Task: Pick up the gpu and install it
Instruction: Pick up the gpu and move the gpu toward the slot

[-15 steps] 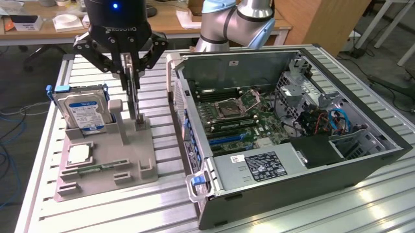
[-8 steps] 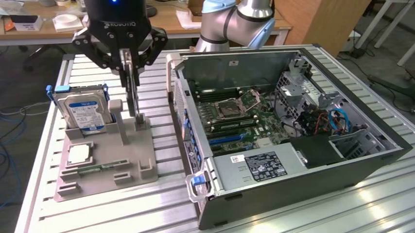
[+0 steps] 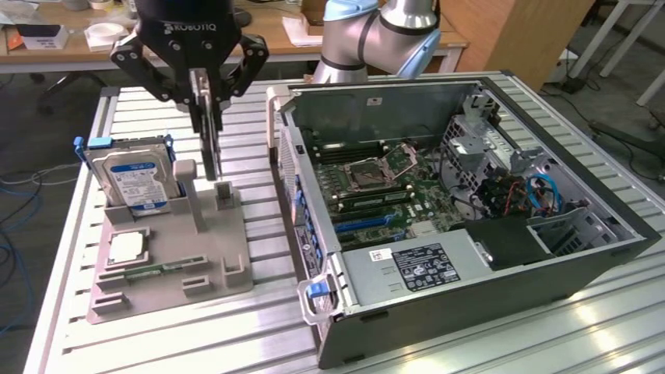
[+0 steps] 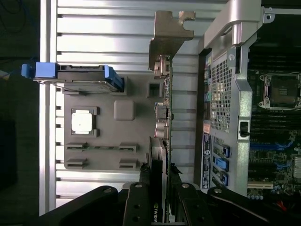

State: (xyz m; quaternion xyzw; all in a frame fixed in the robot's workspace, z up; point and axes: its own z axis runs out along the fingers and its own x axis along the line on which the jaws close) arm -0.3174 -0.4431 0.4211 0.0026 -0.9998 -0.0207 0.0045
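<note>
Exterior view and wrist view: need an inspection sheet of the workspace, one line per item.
Surface: slatted aluminium table, grey fixture on it.
Job's things: gpu upright, edge-on, in the air above the fixture; open PC case beside it, motherboard exposed.
Clutter: hard drive upright in the fixture; CPU chip flat in the fixture.
Grippers: tool shut on the gpu's upper edge.
Cables: blue cables inside the case; cable on the floor at the exterior view's left.
Surroundings: wooden desk behind, tape roll on it.
</note>
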